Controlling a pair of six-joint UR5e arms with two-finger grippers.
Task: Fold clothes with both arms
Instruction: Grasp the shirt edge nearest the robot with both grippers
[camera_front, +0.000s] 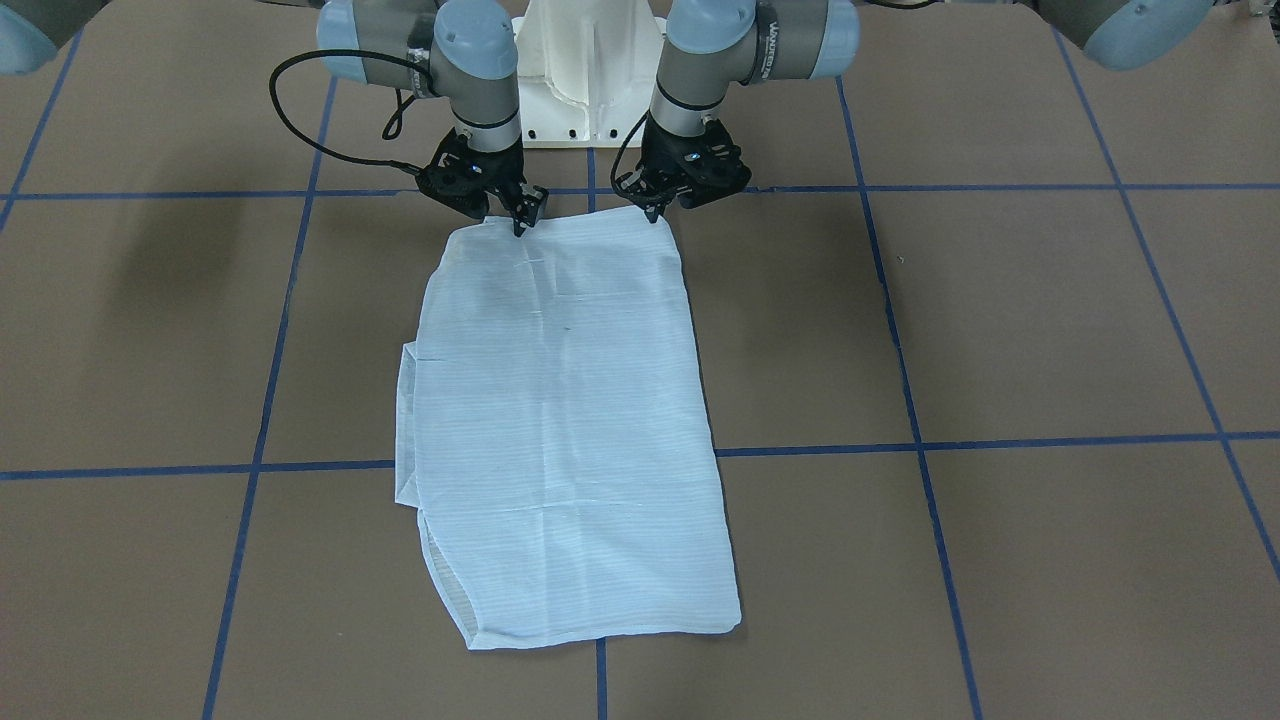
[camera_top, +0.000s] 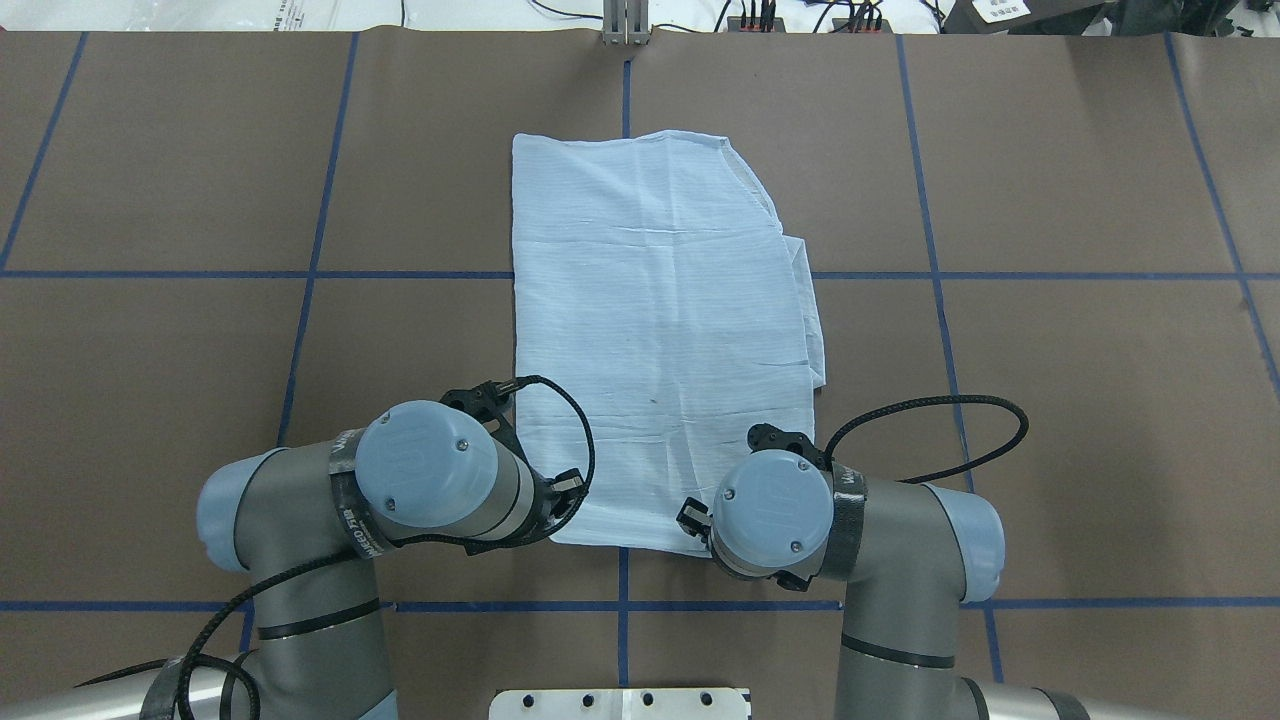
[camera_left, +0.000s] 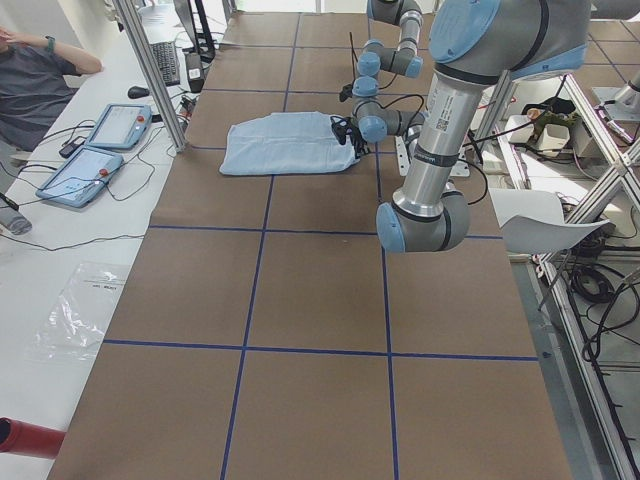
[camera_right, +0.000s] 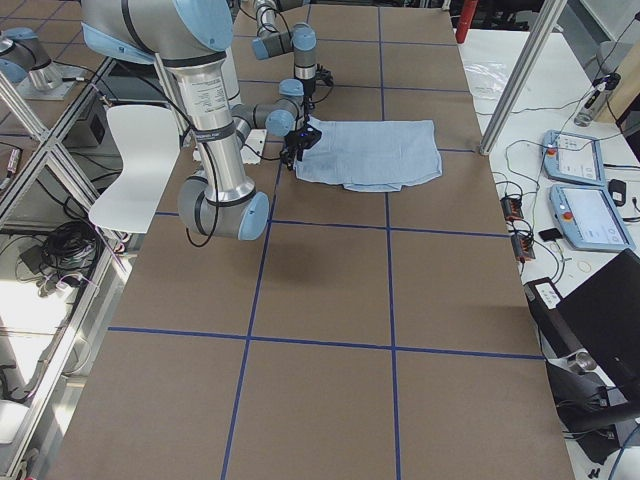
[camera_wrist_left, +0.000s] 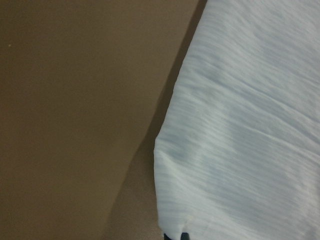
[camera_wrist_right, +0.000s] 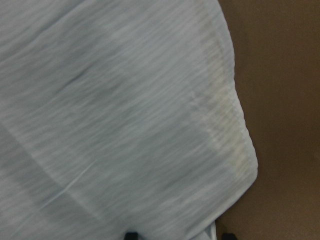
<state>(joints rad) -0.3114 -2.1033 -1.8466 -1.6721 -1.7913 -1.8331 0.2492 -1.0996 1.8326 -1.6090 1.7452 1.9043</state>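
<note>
My left pincer looks pressed together on one near corner of the shirt. My right pincer stands spread astride the other. The shirt lies flat mid-desk. I should pinch with the right, then lift both evenly, hem taut.

From behind my shoulders one camera looks down on the folded light-blue striped shirt; another faces me from across it, and two watch distantly from either side. My wrist cameras sit close over its two corners nearest me, which the camera across also sees.
</note>
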